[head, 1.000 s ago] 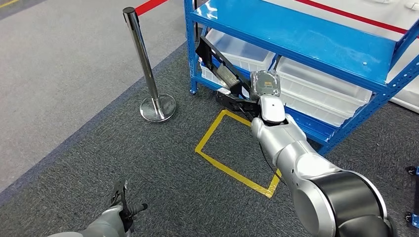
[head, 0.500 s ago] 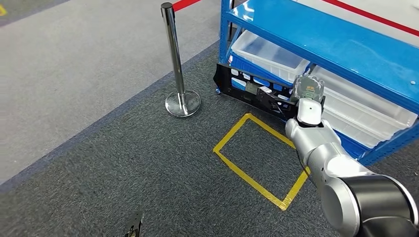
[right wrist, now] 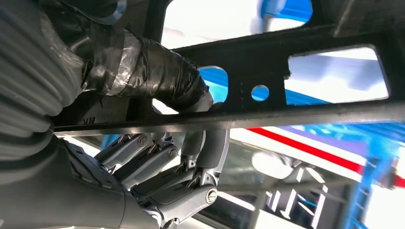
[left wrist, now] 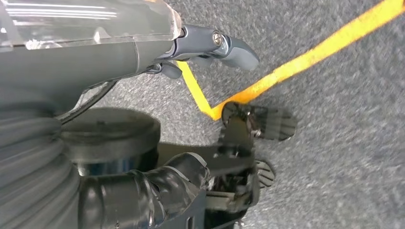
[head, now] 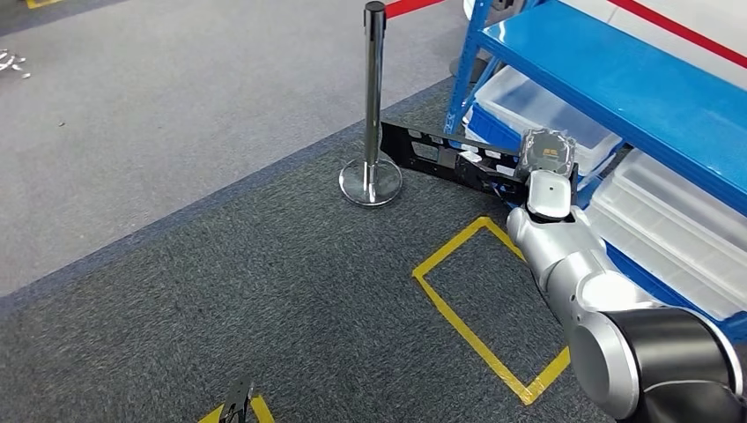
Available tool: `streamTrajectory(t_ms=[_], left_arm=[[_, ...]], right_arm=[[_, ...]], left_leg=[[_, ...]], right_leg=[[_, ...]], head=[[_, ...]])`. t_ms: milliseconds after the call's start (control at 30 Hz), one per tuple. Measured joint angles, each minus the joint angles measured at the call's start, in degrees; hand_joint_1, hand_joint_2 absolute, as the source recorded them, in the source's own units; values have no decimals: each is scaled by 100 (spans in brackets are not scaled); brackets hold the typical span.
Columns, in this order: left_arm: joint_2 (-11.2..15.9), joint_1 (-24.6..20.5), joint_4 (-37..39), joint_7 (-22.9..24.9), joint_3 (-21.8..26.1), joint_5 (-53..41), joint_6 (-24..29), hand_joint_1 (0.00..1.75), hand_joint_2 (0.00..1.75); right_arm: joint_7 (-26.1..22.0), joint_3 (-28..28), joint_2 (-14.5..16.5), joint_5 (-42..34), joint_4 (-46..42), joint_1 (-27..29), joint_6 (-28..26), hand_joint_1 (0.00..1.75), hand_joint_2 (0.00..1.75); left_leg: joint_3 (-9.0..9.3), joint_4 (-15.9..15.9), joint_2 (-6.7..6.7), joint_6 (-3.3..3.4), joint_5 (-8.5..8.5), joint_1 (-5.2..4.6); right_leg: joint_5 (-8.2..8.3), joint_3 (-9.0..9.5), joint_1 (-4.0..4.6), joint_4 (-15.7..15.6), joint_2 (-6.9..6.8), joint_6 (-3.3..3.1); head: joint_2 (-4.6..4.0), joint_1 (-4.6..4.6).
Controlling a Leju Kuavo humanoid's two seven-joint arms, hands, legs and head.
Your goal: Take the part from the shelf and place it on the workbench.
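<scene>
the right hand [head: 515,181] of the silver arm grasps a long flat black metal part with cut-out windows [head: 440,154] by one end; the part runs out level from the hand, clear of the floor, away from the blue metal shelf [head: 634,92], its far end close to the base of a chrome barrier post [head: 373,97]. in the right wrist view the dark fingers [right wrist: 167,162] curl under the part's edge and the taped thumb [right wrist: 157,71] lies on its face, so the part [right wrist: 305,81] is clamped between them. white plastic bins [head: 537,97] sit on the lower level of the shelf, just beside the hand. yellow tape forming a rectangle [head: 480,308] lies on the dark grey carpet [head: 264,291] below the arm. the left hand [left wrist: 224,45] hangs low over the carpet near a corner of yellow tape [left wrist: 210,109], fingers apart, nothing in it; its fingertips [head: 236,407] show at the lower edge of the head view.
</scene>
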Motion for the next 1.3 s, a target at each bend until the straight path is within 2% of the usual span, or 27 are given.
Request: streamTrajectory(t_ms=[67, 100, 133, 167, 200, 233, 300, 367, 433, 467, 500, 567, 633, 667, 700, 733, 800, 867, 933, 967, 1033, 1100, 1133, 1167, 1200, 1233, 1300], left_arm=[[-7, -12, 0, 0, -1, 6, 0, 0, 175], [-10, -16, 0, 0, -2, 6, -1, 0, 175], [-13, -13, 0, 0, -2, 6, -2, 0, 175], [-16, -6, 0, 1, -2, 6, -3, 0, 175], [-18, -1, 0, 1, -2, 6, -6, 0, 175], [-20, 2, 0, 1, -2, 6, -8, 0, 175], [-26, -1, 0, 0, -2, 6, -14, 0, 175], [-32, -6, 0, -2, -3, 6, -12, 0, 175], [-33, 7, 0, -1, -4, 7, 1, 0, 175], [-34, 18, 1, 1, -4, 9, 9, 0, 175], [-36, 21, 1, 1, -4, 13, 15, 0, 175], [-39, 14, 2, 2, -5, 20, 19, 0, 175], [-40, 11, 2, 2, -7, 26, 16, 0, 175], [-41, 16, 2, 2, -7, 29, 16, 0, 175], [-41, 19, 2, 2, -7, 34, 15, 0, 175], [-41, 20, 2, 2, -7, 41, 16, 0, 175], [-41, 9, 2, 2, -10, 60, 21, 0, 175], [-44, -3, 2, 2, -16, 74, 29, 0, 175], [-47, 4, 2, 6, -20, 78, 43, 0, 175], [-53, 13, 2, 10, -23, 80, 51, 0, 175], [-64, 13, 2, 17, -32, 84, 66, 0, 175], [-76, 3, 2, 17, -44, 85, 73, 0, 175], [-79, 2, 2, 19, -50, 85, 75, 0, 175], [-83, 6, 2, 21, -55, 85, 77, 0, 175], [-84, 11, 2, 25, -59, 85, 79, 0, 175], [-85, 17, 2, 29, -64, 84, 79, 0, 175], [-92, 17, 2, 33, -77, 83, 80, 0, 175]], right_arm=[[0, 0, -16, 1, 1, -12, 3, 175, 175], [0, 0, -24, 0, 5, -8, 4, 175, 175], [0, 0, -29, -1, 10, 3, 6, 175, 175], [1, 0, -34, -1, 14, 14, 8, 175, 175], [1, 0, -38, -1, 15, 22, 7, 175, 175], [3, 0, -39, -1, 14, 24, 4, 175, 175], [10, 0, -42, 0, 13, 22, -7, 175, 175], [19, 0, -45, -1, 13, 25, -18, 175, 175], [19, 0, -31, 0, 11, 20, -22, 175, 175], [18, 0, -22, 0, 8, 12, -21, 175, 175], [17, 0, -15, 2, 4, 1, -20, 175, 175], [17, 0, -17, 4, -3, -24, -18, 175, 175], [16, 0, -21, 5, -4, -43, -16, 175, 175], [15, 0, -21, 5, -4, -46, -14, 175, 175], [15, 0, -21, 5, -5, -47, -13, 175, 175], [14, 0, -21, 5, -8, -50, -13, 175, 175], [13, 0, -22, 5, -19, -66, -15, 175, 175], [13, 0, -29, 5, -30, -95, -16, 175, 175], [13, 0, -29, 5, -36, -110, -17, 175, 175], [14, 0, -28, 5, -41, -110, -18, 175, 175], [14, 0, -35, 5, -49, -115, -20, 175, 175], [14, 0, -49, 5, -48, -107, -20, 175, 175], [15, 0, -59, 5, -44, -91, -19, 175, 175], [16, 0, -67, 5, -40, -72, -19, 175, 175], [17, 0, -74, 5, -37, -56, -19, 175, 175], [17, 0, -79, 5, -36, -46, -20, 175, 175], [14, 0, -81, 3, -36, -50, -23, 175, 175]], left_leg=[[8, -25, -125, 42, 23, 14], [5, -20, -195, 52, 25, 13], [3, -13, -272, 56, 26, 12], [1, 1, -358, 56, 24, 14], [-2, 22, -446, 50, 20, 18], [-4, 47, -531, 39, 13, 23], [-39, 112, -681, -3, -7, 27], [-107, 135, -816, -74, 8, 44], [-154, 111, -928, -150, 49, 60], [-177, 132, -865, -181, 36, 47], [-237, 248, -727, -211, -33, 35], [-511, 819, -355, -261, -329, 33], [-852, 1515, -194, -293, -589, 68], [-923, 1652, -169, -300, -593, 78], [-882, 1572, -148, -300, -499, 83], [-727, 1279, -101, -289, -329, 82], [-323, 506, 159, -236, -50, 28], [-136, 131, 320, -164, 7, -33], [-126, 101, 197, -97, 4, -43], [-107, 73, 124, -65, 12, -36], [-62, 17, -6, 1, 37, -6], [-50, 9, -131, 46, 43, 8], [-51, 17, -208, 59, 40, 6], [-51, 28, -293, 64, 36, 5], [-51, 44, -381, 64, 32, 6], [-50, 63, -470, 58, 26, 9], [-67, 115, -625, 24, 6, 7]], right_leg=[[-326, -286, -23, 620, 330, 21], [-469, -466, -25, 986, 401, 28], [-530, -601, -26, 1249, 430, 38], [-485, -655, -30, 1328, 443, 46], [-336, -605, -37, 1187, 454, 50], [-122, -469, -50, 871, 492, 50], [157, -164, -95, 195, 731, 42], [180, -45, -101, -71, 900, 25], [195, -31, -92, -113, 802, -25], [209, -14, -101, -140, 733, -62], [224, 3, -113, -171, 662, -104], [230, 29, -103, -198, 524, -162], [215, 37, -76, -195, 379, -189], [205, 43, -70, -194, 306, -191], [193, 52, -67, -191, 233, -187], [177, 66, -66, -188, 163, -176], [137, 98, -43, -181, 35, -136], [105, 121, -1, -184, -81, -87], [79, 165, 21, -206, -221, -32], [40, 182, 12, -192, -219, 0], [-175, 68, -18, 107, 36, 40], [-516, -298, -29, 843, 364, 48], [-626, -495, -27, 1209, 429, 50], [-633, -621, -26, 1412, 451, 50], [-529, -653, -28, 1400, 460, 46], [-330, -582, -33, 1169, 478, 38], [77, -284, -57, 409, 653, 19]], head=[[0, 6], [0, 9], [0, 9], [0, 8], [0, 9], [0, 9], [0, 7], [0, 5], [0, 4], [0, 2], [0, -14], [0, -44], [0, -57], [0, -58], [0, -59], [0, -59], [0, -59], [0, -53], [0, -50], [0, -50], [0, -44], [0, -38], [0, -36], [0, -36], [0, -36], [0, -36], [0, -36]])
